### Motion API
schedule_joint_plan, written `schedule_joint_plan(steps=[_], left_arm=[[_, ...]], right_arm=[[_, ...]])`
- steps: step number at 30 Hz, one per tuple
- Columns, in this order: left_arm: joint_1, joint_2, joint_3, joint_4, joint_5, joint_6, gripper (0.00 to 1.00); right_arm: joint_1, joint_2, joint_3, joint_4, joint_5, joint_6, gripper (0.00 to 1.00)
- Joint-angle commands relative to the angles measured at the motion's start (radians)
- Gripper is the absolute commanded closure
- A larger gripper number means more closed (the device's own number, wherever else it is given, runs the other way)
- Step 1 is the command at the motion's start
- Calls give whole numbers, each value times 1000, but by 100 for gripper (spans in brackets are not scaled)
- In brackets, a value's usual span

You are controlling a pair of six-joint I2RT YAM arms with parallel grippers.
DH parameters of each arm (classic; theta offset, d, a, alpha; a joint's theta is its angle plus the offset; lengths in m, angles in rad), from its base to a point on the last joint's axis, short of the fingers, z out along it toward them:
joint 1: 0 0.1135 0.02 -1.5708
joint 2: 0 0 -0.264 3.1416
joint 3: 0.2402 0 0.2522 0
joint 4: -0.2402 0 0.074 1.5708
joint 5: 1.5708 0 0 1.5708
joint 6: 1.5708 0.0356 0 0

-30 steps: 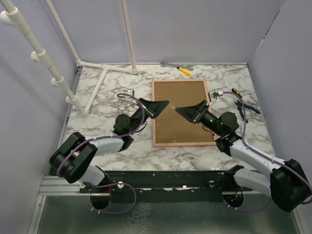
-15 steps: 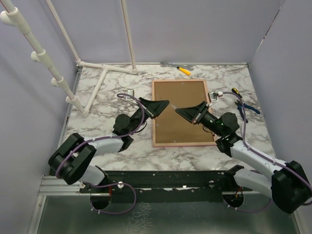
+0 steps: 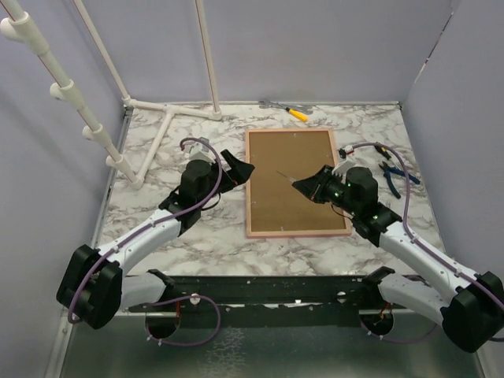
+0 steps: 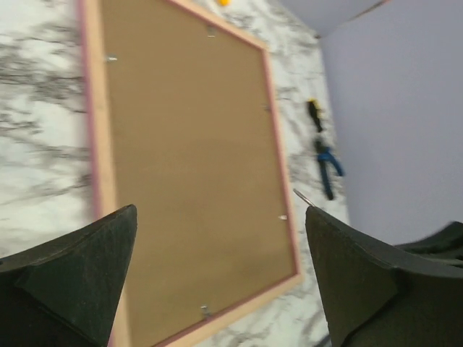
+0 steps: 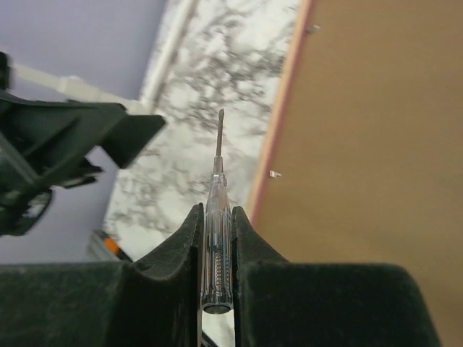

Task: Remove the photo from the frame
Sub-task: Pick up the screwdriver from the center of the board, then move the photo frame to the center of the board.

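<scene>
The frame [image 3: 295, 181] lies back up on the marble table, its brown fibreboard and thin pink border showing, with small metal tabs along the edges. The photo is hidden under the backing. My right gripper [image 3: 305, 186] hovers over the frame's middle, shut on a clear-handled screwdriver [image 5: 217, 217] whose shaft points left toward the left arm. The frame [image 5: 376, 144] fills the right of that view. My left gripper [image 3: 239, 168] hangs open just off the frame's left edge, holding nothing. The left wrist view looks between wide-apart fingers [image 4: 79, 267] onto the frame [image 4: 188, 159].
A yellow-handled tool [image 3: 298, 114] lies at the back edge. Blue pliers [image 3: 391, 171] and a dark-handled tool [image 3: 379, 147] lie right of the frame. A white pipe stand [image 3: 157, 134] occupies the back left. Purple walls enclose the table.
The left gripper opened, let go of the screwdriver and drew back to the left. The right gripper closed on the screwdriver and pulled slightly right with it.
</scene>
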Motion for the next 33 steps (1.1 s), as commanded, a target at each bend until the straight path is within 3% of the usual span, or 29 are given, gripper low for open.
schedule_joint_plan(steps=[1, 6, 10, 14, 22, 28, 33], left_arm=[[49, -24, 111, -472, -169, 188, 1], [124, 0, 100, -436, -18, 153, 1], [126, -18, 21, -261, 159, 173, 1], [125, -59, -66, -124, 195, 197, 1], [126, 6, -70, -80, 195, 219, 1], [124, 157, -45, -2, 211, 260, 21], [110, 241, -8, 57, 212, 277, 22]], right_arm=[[4, 30, 68, -295, 148, -145, 98], [4, 52, 129, -371, 168, -90, 92], [4, 85, 159, -368, 30, -172, 99], [4, 87, 134, -344, 55, -144, 99], [4, 33, 22, -159, -20, -203, 99], [4, 198, 125, -214, -127, -293, 99], [4, 300, 144, -175, -189, -314, 99]])
